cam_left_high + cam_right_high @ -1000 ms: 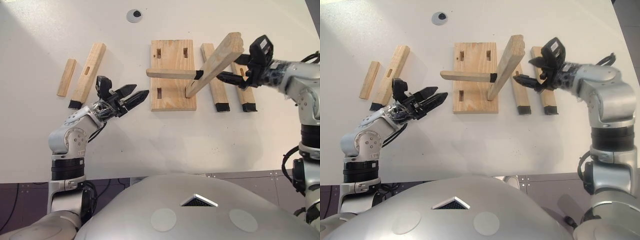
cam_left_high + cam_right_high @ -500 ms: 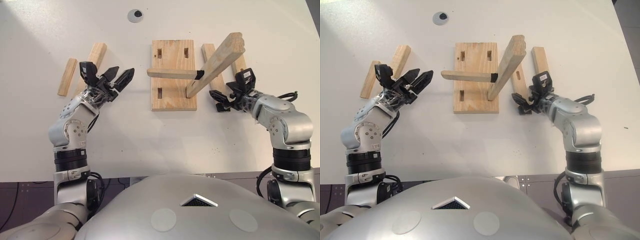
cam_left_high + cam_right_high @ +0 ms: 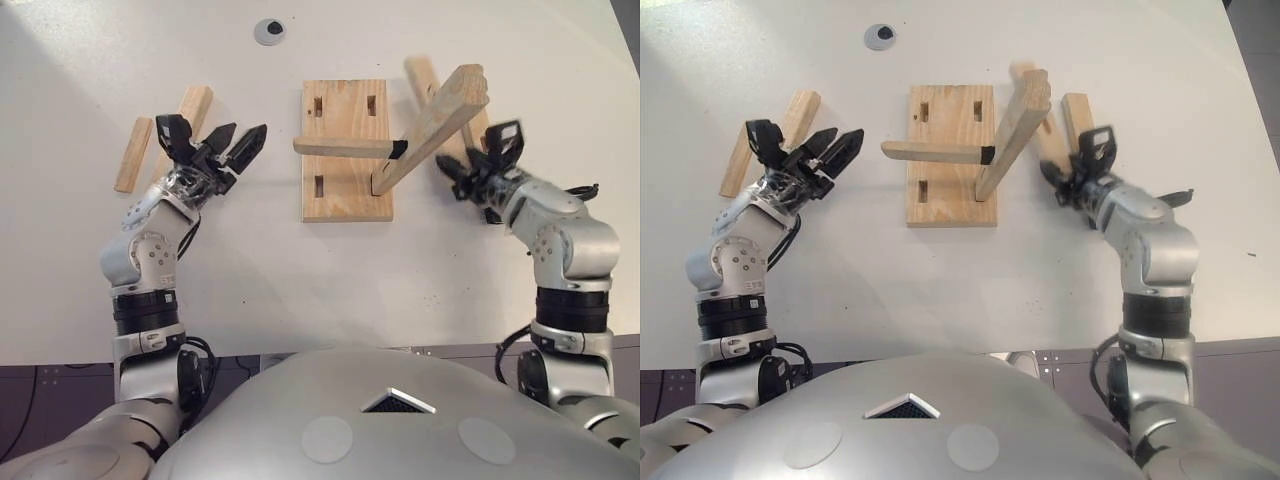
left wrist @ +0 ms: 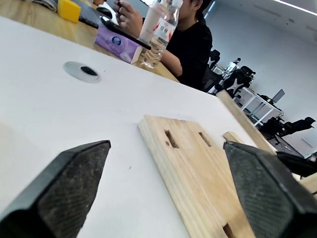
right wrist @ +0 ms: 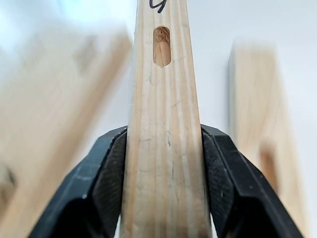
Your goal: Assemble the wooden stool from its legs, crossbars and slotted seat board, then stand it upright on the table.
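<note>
While the right gripper (image 3: 468,180) sat at the black end of a flat-lying leg half a second back, you now have it clamped on that held leg (image 5: 166,99), with a finger pressed to each side.
- **Held leg:** gone from its flat place right of the board (image 3: 345,195). It shows blurred and in motion, its far end aimed at the table's (image 3: 300,270) far edge, passing behind the set leg (image 3: 432,120).
- **Meaning, by my reading:** the second leg is picked, and fitting it to a slot comes next.
- **Set leg:** tilted in the board's near right slot, with the crossbar (image 3: 340,148) jutting from it over the board.
- **Spare leg** (image 3: 478,128): flat, right of the set one.
- **Right arm:** elbow bent, forearm angled in toward the board.
- **Left gripper** (image 3: 243,138): wide, nothing in it, clearly moved. It hovers left of the board, over the left leg (image 3: 195,100).
- **Short bar** (image 3: 132,155): just beside the left leg, toward the left edge.
</note>
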You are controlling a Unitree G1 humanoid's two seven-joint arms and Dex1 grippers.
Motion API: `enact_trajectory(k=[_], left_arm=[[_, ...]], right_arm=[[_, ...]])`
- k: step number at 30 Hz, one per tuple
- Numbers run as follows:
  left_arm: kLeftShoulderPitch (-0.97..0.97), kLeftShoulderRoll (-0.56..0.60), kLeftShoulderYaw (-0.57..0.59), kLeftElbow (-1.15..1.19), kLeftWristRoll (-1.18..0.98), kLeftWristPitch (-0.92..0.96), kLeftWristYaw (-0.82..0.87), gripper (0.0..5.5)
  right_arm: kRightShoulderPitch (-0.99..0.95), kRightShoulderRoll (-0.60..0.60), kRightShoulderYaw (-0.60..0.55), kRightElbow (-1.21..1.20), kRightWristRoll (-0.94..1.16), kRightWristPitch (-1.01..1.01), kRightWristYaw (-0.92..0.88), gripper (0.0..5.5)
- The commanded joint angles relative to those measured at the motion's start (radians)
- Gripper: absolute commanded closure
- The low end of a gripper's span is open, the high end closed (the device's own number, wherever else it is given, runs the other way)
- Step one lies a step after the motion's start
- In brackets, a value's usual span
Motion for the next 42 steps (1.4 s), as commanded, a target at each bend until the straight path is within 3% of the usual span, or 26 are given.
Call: enact_trajectory(k=[1,4,7,12,19,31,38,39,42], left_arm=[[-0.115,0.082,0.043,-0.033,-0.08,0.069,-0.064,1.29],[-0.273,0.122,0.092,-0.127,-0.284,0.2,-0.093,1.29],[-0.425,0.094,0.096,-0.184,-0.516,0.321,-0.045,1.29],[-0.566,0.022,0.05,-0.224,-0.691,0.362,0.059,1.29],[-0.622,-0.059,-0.018,-0.267,-0.71,0.315,0.126,1.29],[-0.611,-0.031,-0.012,-0.296,-0.765,0.304,0.071,3.37],[-0.598,-0.022,-0.03,-0.302,-0.719,0.276,0.059,3.42],[-0.596,-0.019,-0.032,-0.294,-0.696,0.265,0.053,3.43],[-0.596,0.01,-0.026,-0.257,-0.627,0.234,0.018,3.46]], right_arm=[[-0.154,0.022,-0.112,0.026,0.11,-0.149,0.067,3.48],[-0.263,-0.01,-0.166,-0.011,0.283,-0.181,0.232,3.48],[-0.358,-0.058,-0.178,-0.064,0.479,-0.081,0.349,3.48],[-0.438,-0.14,-0.104,-0.173,0.68,0.091,0.432,3.48],[-0.421,-0.17,-0.067,-0.221,0.764,0.148,0.432,3.48],[-0.4,-0.185,-0.051,-0.241,0.795,0.163,0.422,3.48],[-0.41,-0.187,-0.04,-0.223,0.79,0.17,0.379,3.48],[-0.411,-0.192,-0.037,-0.218,0.788,0.169,0.377,3.11],[-0.409,-0.217,-0.036,-0.222,0.798,0.171,0.393,2.68]])
